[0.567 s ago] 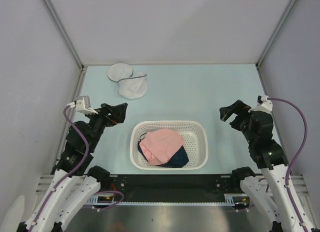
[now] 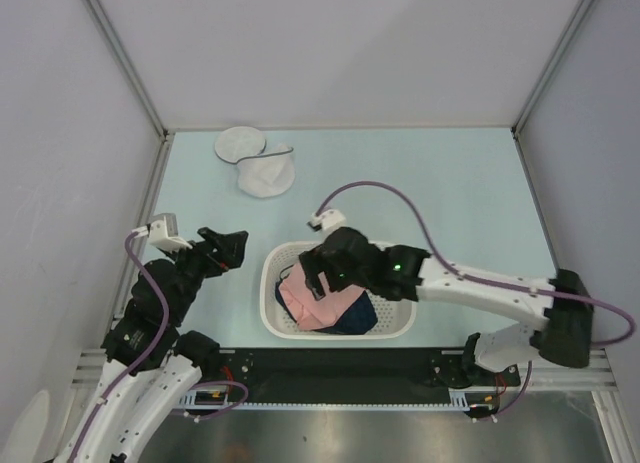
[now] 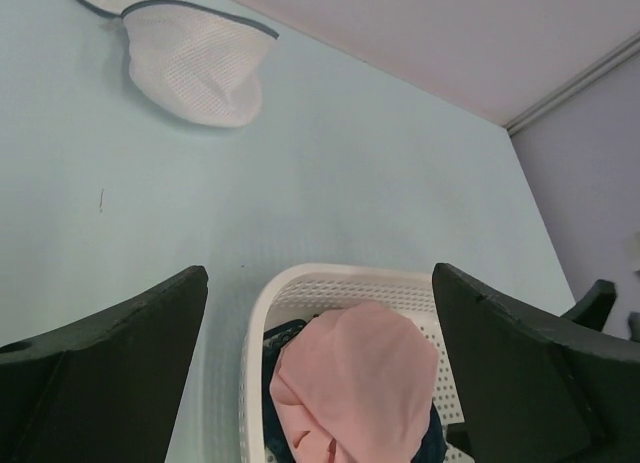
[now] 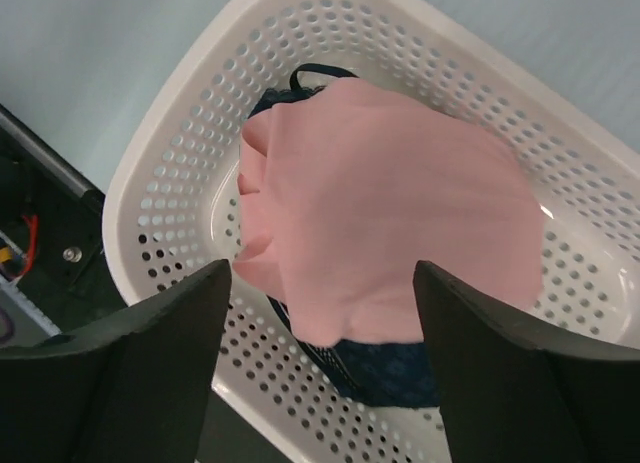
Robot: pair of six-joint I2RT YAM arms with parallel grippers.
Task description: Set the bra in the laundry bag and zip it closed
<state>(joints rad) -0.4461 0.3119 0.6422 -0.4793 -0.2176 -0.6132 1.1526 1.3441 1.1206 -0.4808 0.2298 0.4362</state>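
The pink bra point(image 2: 303, 299) lies on top of a dark navy lace garment point(image 2: 361, 314) in the white perforated basket point(image 2: 400, 255). My right gripper point(image 2: 318, 280) hovers open over the basket's left half, its jaws spread either side of the pink bra point(image 4: 390, 203) and not touching it. The navy garment point(image 4: 385, 368) shows below the pink one. The white mesh laundry bag point(image 2: 266, 175) lies open at the far left with its round flap lid point(image 2: 240, 143) beside it. My left gripper point(image 2: 232, 246) is open and empty left of the basket, facing the bag point(image 3: 200, 68).
The basket rim point(image 3: 255, 313) sits close in front of my left gripper point(image 3: 320, 273). My right arm stretches across the table's near right part. Grey walls enclose the table on three sides. The black base rail runs along the near edge.
My right arm has swung from the right side of the table across to above the basket. My left arm has shifted slightly left and back.
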